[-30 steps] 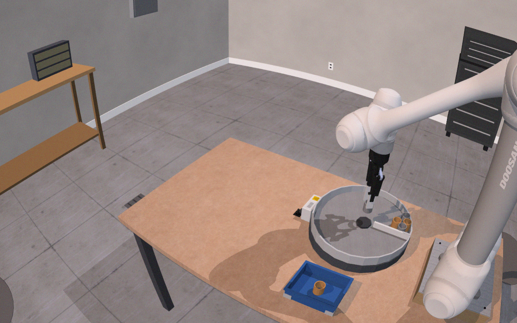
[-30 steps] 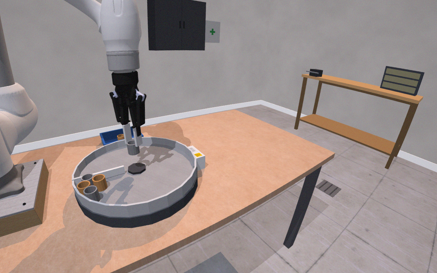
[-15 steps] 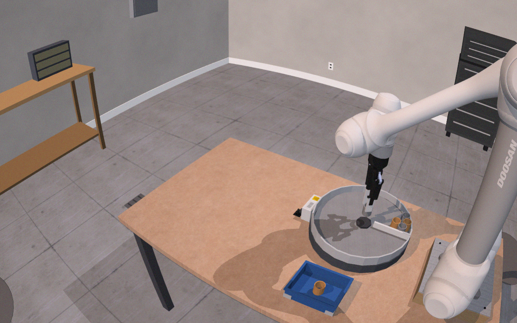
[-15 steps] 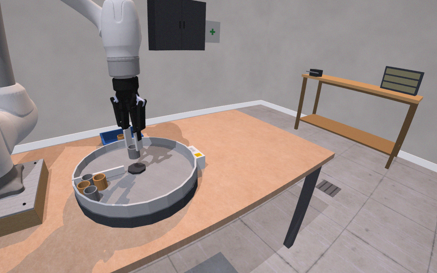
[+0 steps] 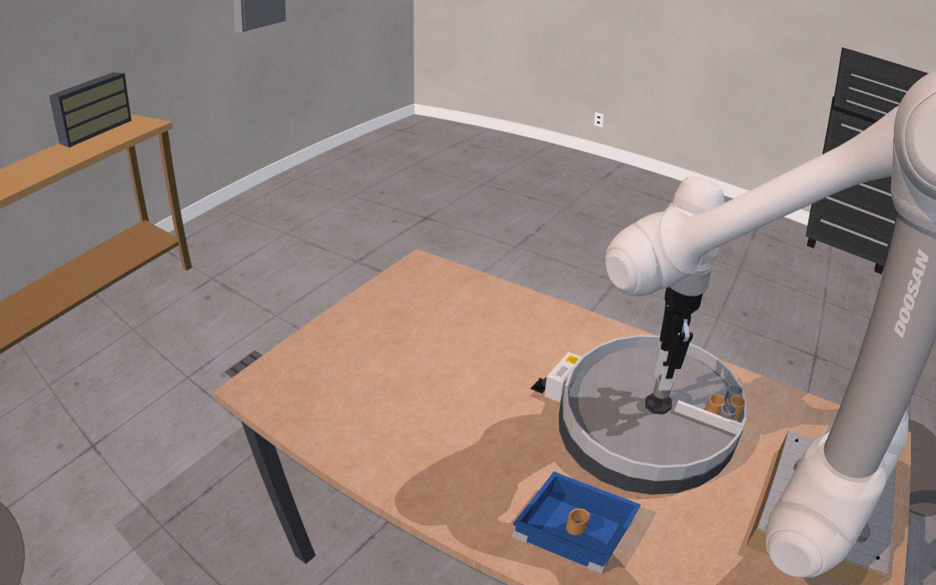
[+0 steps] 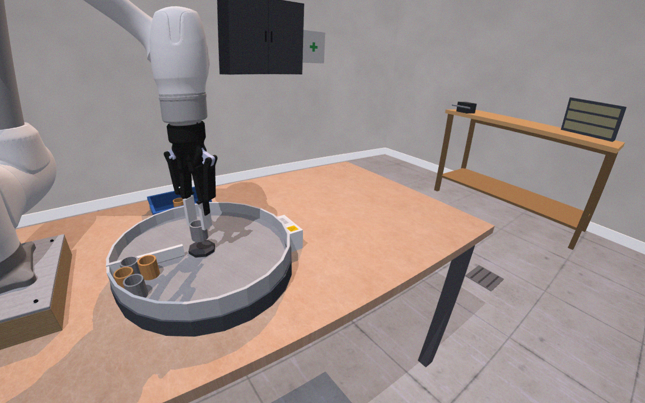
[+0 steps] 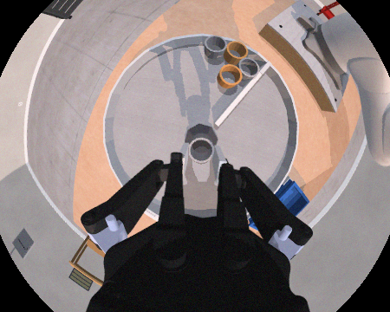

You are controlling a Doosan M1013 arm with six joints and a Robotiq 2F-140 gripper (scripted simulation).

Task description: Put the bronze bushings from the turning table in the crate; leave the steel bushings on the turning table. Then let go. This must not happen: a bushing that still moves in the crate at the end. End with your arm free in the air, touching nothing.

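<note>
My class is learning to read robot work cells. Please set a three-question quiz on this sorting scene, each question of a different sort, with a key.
1. True or false: the claw grips a bronze bushing.
2. How many bushings stand grouped behind the divider on the turning table?
A. two
B. four
C. six
3. Fill in: the blue crate holds one ______ bushing.

Key:
1. False: it grips a steel bushing, just above the dark hub.
2. B: two bronze, two steel.
3. bronze
</note>
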